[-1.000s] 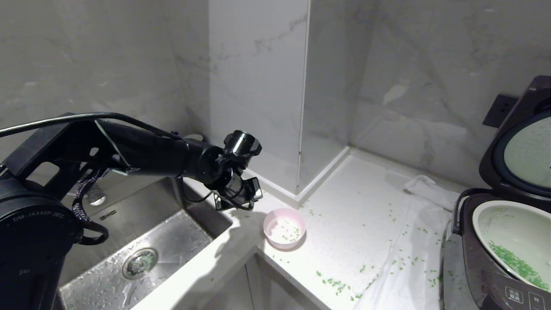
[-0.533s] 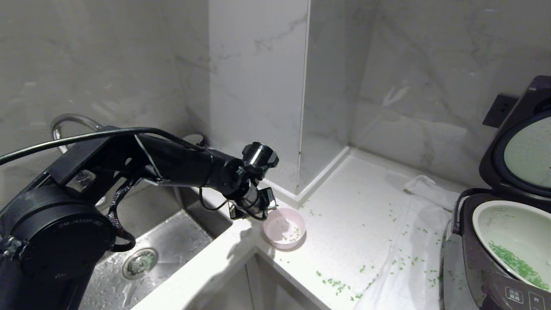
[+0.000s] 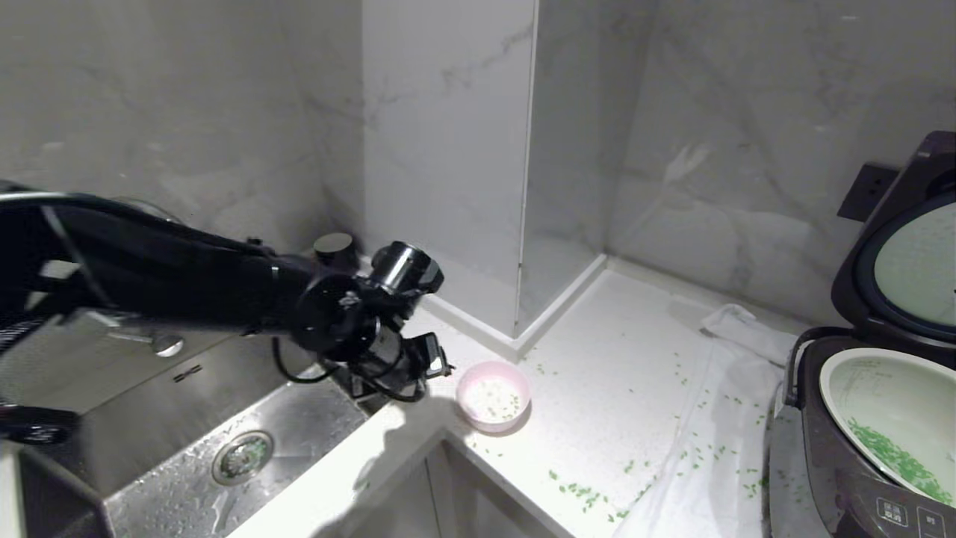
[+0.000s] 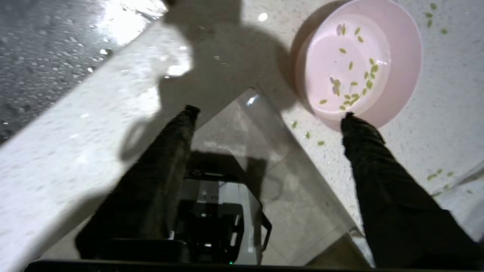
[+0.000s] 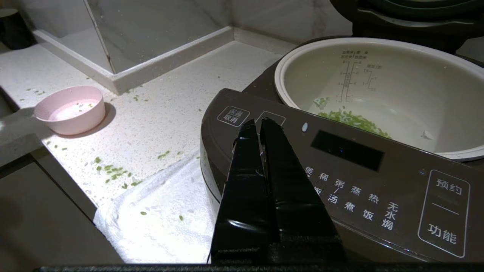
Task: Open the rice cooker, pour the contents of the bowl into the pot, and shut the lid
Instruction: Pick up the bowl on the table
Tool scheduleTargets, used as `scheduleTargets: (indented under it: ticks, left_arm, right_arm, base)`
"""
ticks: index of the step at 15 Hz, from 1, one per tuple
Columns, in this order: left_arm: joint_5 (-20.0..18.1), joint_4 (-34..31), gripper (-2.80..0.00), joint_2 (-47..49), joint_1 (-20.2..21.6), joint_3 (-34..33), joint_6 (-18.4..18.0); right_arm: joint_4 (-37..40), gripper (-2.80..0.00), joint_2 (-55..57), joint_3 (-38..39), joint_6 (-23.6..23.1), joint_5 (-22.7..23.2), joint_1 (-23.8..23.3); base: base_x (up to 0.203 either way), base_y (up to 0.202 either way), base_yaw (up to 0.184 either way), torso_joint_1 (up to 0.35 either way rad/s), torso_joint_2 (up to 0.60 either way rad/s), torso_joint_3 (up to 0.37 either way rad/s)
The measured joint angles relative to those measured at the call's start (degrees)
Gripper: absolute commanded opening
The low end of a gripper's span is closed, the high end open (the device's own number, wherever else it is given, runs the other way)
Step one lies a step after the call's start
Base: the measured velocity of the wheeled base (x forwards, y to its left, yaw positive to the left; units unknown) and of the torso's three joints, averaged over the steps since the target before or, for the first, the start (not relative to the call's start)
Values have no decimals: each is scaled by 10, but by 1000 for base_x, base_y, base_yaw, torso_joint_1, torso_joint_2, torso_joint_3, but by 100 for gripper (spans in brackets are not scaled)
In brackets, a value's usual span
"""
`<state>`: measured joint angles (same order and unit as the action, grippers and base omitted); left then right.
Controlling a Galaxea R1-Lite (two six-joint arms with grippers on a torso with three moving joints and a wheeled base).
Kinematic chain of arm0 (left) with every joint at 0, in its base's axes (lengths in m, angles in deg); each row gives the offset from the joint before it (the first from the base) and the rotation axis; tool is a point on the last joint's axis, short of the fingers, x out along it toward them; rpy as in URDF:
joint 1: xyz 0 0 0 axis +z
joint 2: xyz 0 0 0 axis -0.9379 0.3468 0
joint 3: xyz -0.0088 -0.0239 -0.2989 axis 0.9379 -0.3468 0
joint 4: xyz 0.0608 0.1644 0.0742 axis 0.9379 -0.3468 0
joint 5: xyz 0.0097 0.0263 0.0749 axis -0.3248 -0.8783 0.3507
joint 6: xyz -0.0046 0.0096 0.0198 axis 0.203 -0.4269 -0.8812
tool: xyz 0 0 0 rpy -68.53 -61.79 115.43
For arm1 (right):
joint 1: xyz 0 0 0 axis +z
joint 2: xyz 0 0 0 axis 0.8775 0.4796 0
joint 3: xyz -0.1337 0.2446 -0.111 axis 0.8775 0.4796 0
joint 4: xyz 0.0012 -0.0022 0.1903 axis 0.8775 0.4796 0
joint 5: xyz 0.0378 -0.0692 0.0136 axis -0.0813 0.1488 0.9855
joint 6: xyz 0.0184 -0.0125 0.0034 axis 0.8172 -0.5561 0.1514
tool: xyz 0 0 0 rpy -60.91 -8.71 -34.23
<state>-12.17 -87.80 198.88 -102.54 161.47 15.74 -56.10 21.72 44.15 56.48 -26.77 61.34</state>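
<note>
A small pale pink bowl (image 3: 493, 396) stands upright on the white speckled counter (image 3: 620, 388), near its front edge and just right of the steel sink (image 3: 246, 441). Only a few green bits (image 4: 351, 81) are scattered across its pale pink inside. More green bits lie loose on the counter around it and on the white cloth (image 3: 717, 448) spread to its right.

The left gripper (image 4: 266, 113) hangs just left of the bowl, over the counter corner beside the sink. Its two dark fingers are spread wide apart and hold nothing. In the left wrist view one fingertip (image 4: 349, 119) lies against the bowl's near rim, though whether it touches cannot be told; the other fingertip is well apart from the bowl.

At the far right stands the dark brown-grey rice cooker (image 3: 844, 463), partly on the cloth. Its lid (image 3: 896, 261) is raised upright at the back, showing the pale round underside. The off-white pot (image 5: 378, 75) sits inside the cooker, open, with a heap of green bits (image 5: 355, 121) on its floor.

The right gripper (image 5: 260, 126) hovers at the near side of the cooker, over its front panel of white-outlined buttons. Its fingers are pressed together and grasp nothing.

Grey marble walls rise behind the counter, with a dark socket (image 3: 866, 190) on the wall left of the lid.
</note>
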Motion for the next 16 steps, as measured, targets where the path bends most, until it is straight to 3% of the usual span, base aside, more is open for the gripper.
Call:
scheduleTargets:
  ticks: [5,9,10,13,16]
  left_arm:
    - [20,86,-280,-301,25,-224,-86]
    - [76,111,-280,-519,45,-340,-206]
    - [91,112,-280,-564,59,-359,-241]
    - [129,118,-280,-679,155,-414,-364]
    - [129,126,-280,-774,212,-455,-426]
  right_arm:
    - [0,-280,0,0,0,0,0]
    - [0,-280,0,0,0,0,0]
    - [0,-280,0,0,0,0,0]
    - [0,-280,0,0,0,0,0]
    - [0,-280,0,0,0,0,0]
  base:
    - [0,0,0,0,0,0]
    - [0,0,0,0,0,0]
    - [0,0,0,0,0,0]
    - [0,0,0,0,0,0]
    - [0,0,0,0,0,0]
